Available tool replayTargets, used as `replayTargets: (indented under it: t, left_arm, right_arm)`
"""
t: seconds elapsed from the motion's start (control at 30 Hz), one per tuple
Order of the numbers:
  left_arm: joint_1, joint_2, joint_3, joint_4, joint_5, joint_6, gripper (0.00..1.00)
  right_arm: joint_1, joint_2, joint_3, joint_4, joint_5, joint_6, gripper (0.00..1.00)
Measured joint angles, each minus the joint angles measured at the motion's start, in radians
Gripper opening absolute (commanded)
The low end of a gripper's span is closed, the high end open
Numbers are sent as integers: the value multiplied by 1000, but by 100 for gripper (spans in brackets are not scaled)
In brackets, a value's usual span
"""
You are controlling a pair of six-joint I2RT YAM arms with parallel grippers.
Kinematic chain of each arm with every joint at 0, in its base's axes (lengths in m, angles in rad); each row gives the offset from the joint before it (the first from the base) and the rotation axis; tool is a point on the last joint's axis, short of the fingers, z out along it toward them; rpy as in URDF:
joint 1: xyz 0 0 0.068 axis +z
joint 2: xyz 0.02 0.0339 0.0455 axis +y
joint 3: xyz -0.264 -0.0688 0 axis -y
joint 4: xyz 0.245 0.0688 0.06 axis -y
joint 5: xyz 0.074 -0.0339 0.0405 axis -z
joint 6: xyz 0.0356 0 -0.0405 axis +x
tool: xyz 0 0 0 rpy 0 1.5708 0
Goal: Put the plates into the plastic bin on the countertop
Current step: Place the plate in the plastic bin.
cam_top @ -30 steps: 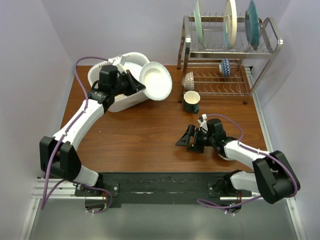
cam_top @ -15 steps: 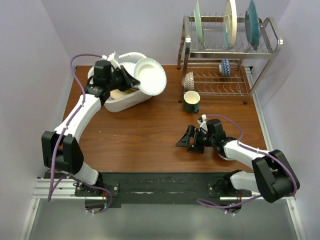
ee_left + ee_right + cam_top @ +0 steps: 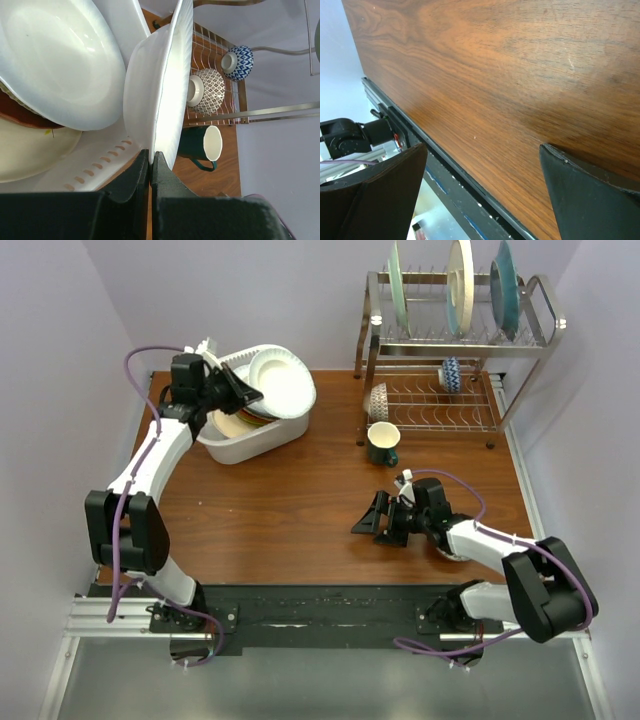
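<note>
Walls (image 3: 50, 360): pale lilac, enclosing three sides.
Plastic bin (image 3: 250, 445): back left on the countertop (image 3: 290, 500), holding stacked plates (image 3: 30, 145).
Left gripper (image 3: 245, 395): pinching the rim of a white plate (image 3: 282, 383), tilted over the bin.
Mug (image 3: 382, 443): dark green, in front of the rack.
Right gripper (image 3: 380, 522): low at the wood, jaws spread.
Dish rack (image 3: 440, 347): back right, with three upright plates (image 3: 460, 285) on top.
</note>
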Motion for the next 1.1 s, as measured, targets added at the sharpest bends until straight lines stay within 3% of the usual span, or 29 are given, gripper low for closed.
replayTargets:
  t: [1.1]
  left_arm:
    - [117, 274, 96, 87, 37, -94, 0]
  right_arm:
    - [0, 66, 18, 48, -54, -8, 99]
